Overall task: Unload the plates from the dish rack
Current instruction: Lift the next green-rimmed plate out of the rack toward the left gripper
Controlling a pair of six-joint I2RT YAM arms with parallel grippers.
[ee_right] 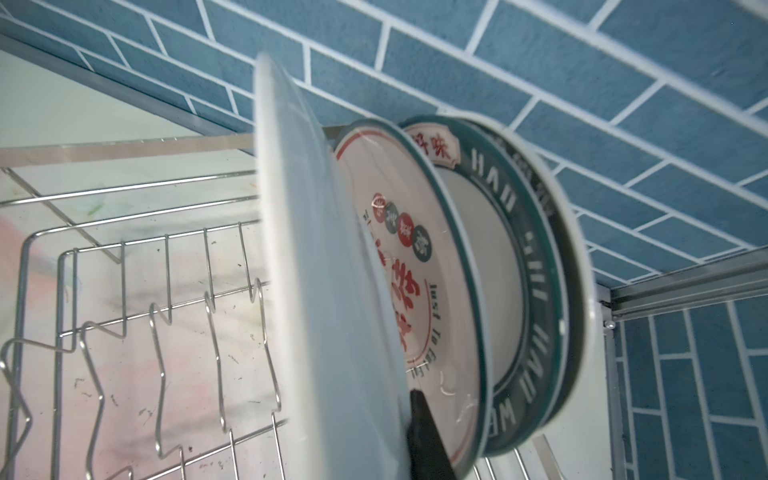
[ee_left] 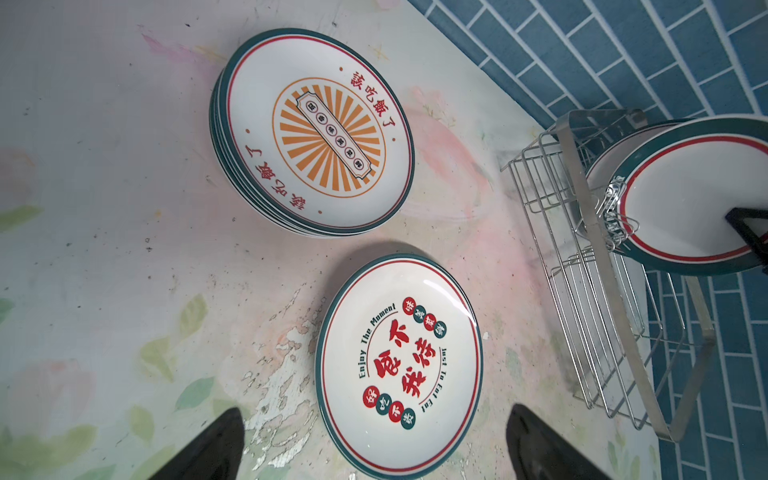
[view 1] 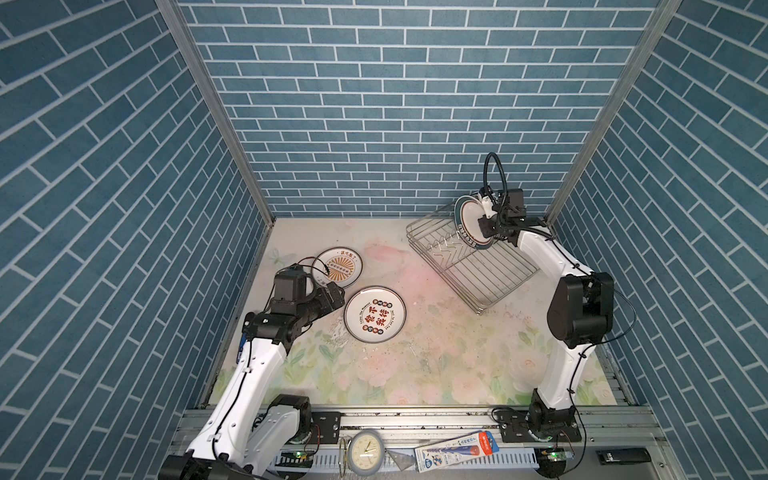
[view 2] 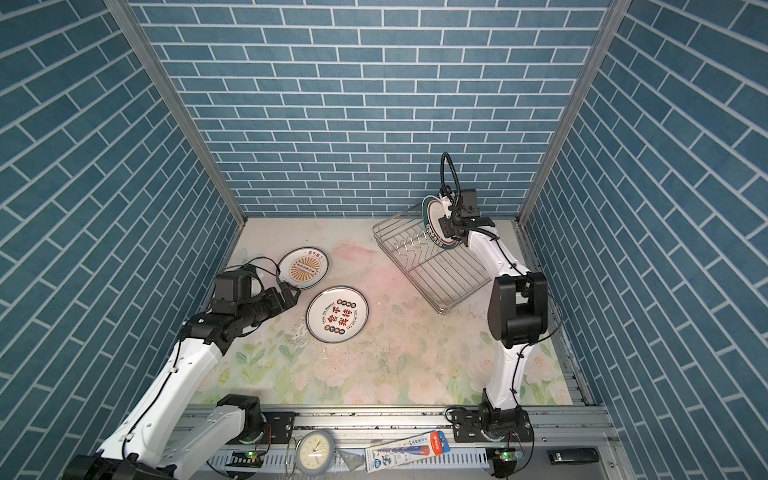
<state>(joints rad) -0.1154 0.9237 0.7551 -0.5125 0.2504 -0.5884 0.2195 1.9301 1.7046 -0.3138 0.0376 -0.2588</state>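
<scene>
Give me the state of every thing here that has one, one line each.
right gripper, shut on the front plate's rim.
front plate, upright on edge at the dish rack's far end, gripped.
other racked plates, upright on edge behind it.
dish rack, on the table, most prongs empty.
left gripper, open, holding nothing.
sunburst plates, stacked flat on the table.
red-character plate, flat, face up, beside the stack.

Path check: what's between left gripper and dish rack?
Red-lettered plate, flat, just ahead of left gripper; then bare tablecloth up to dish rack. Both top views.
</scene>
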